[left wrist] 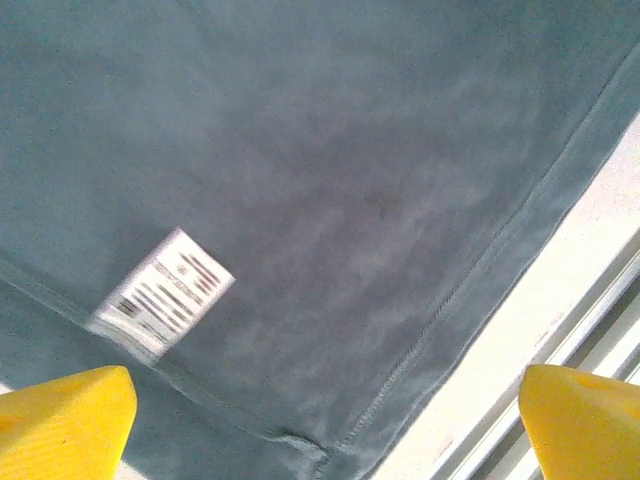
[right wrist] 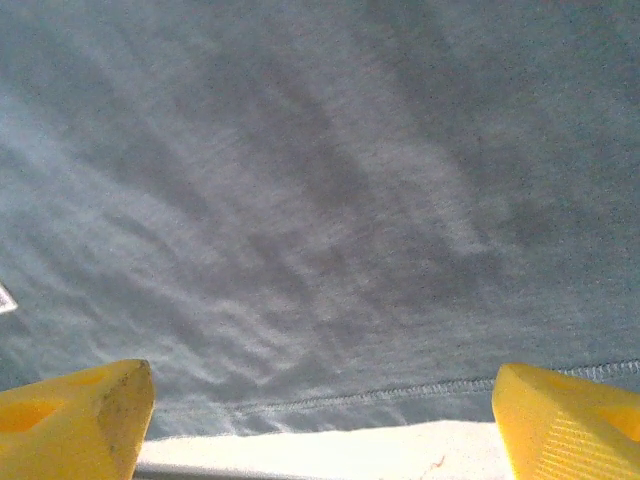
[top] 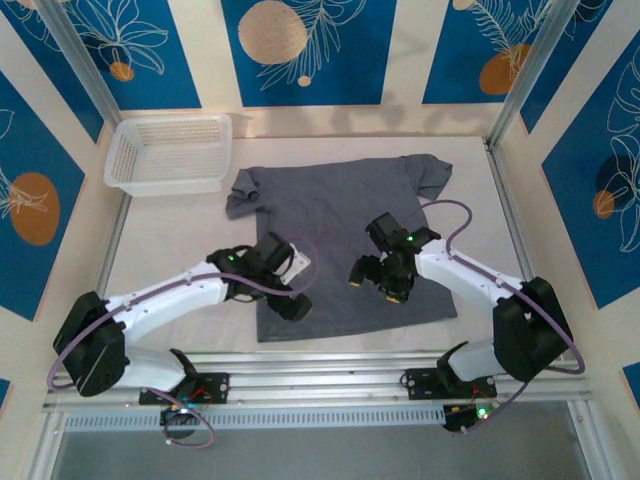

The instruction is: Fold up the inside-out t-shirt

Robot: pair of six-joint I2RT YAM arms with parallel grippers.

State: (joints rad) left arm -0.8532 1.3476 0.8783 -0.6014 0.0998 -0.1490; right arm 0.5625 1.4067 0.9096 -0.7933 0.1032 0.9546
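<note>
At the middle of the table (top: 180, 250) the inside-out t-shirt (top: 335, 225) lies spread flat. Its sleeves point toward 10 and 1 o'clock and its bottom hem faces 6 o'clock, near the arms' bases. A white mesh basket (top: 170, 152) sits at 10 o'clock, just beside the left sleeve.

The left arm (top: 170, 300) reaches in from 7 o'clock, and the left jaws hang over the shirt's 7 o'clock corner, released and spread wide. In the left wrist view their yellow fingertips (left wrist: 65, 420) stand far apart with nothing between them but fabric below. A white printed tag (left wrist: 165, 292) lies on the cloth near the side seam, and the stitched hem (left wrist: 470, 290) runs beside bare table toward 4 o'clock.

The right arm (top: 480, 285) comes from 5 o'clock, and the right jaws hover over the shirt's lower middle, likewise released and wide. Their yellow fingertips (right wrist: 75, 420) frame wrinkled grey cloth, with the hem edge and a strip of table at 6 o'clock.
</note>
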